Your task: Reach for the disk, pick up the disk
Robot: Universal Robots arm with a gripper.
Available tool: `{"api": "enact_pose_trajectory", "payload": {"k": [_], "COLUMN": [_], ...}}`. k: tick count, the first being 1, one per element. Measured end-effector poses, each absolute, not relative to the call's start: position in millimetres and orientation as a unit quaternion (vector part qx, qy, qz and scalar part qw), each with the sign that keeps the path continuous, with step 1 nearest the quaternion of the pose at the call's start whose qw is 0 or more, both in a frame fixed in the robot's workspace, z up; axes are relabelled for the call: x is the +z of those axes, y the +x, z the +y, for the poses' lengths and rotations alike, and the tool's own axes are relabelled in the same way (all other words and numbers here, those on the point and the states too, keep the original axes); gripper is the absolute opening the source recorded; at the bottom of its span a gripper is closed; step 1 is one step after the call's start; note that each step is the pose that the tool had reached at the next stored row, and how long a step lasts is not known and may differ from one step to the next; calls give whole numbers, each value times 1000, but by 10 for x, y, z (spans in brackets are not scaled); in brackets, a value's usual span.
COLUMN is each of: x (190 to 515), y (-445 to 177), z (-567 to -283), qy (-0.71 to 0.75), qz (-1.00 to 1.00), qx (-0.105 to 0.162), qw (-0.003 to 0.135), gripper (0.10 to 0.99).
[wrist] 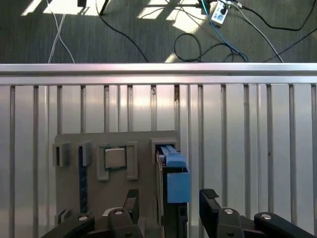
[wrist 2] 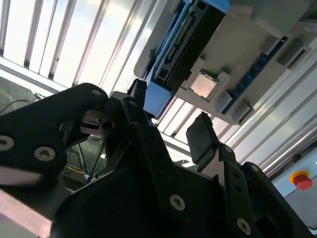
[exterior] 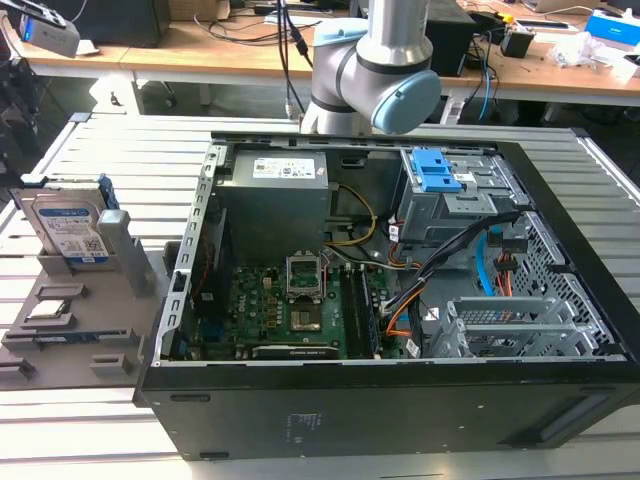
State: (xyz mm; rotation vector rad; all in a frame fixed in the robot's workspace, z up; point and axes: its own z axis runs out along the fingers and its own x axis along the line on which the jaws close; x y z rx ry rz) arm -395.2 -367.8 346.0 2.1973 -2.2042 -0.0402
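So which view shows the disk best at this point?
The exterior view: the disk stands upright in the grey holder on that view's left, its labelled face in plain sight. The first wrist view shows it edge-on, mostly its blue carrier, beyond the open fingers. The second wrist view shows a slanted edge of it.

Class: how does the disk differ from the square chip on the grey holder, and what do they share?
The disk stands upright on edge in a slot; the square chip lies flat in a recess. The disk is far larger than the chip. The disk has a blue frame and a label; the chip is plain silver. Both sit on the grey holder.
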Motion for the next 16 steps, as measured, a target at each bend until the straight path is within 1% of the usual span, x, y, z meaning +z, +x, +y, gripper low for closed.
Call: {"api": "enact_pose_trajectory", "payload": {"k": [8, 10, 16], "x": [3232, 3155, 3025], "y": [-3936, -3936, -3936], "z": [-3671, -3624, -3610], "qy": [710, 712, 718], "qz": [-704, -702, -696], "qx": [-13, -13, -13], "qw": [15, 15, 15], "gripper": [604, 604, 604]}}
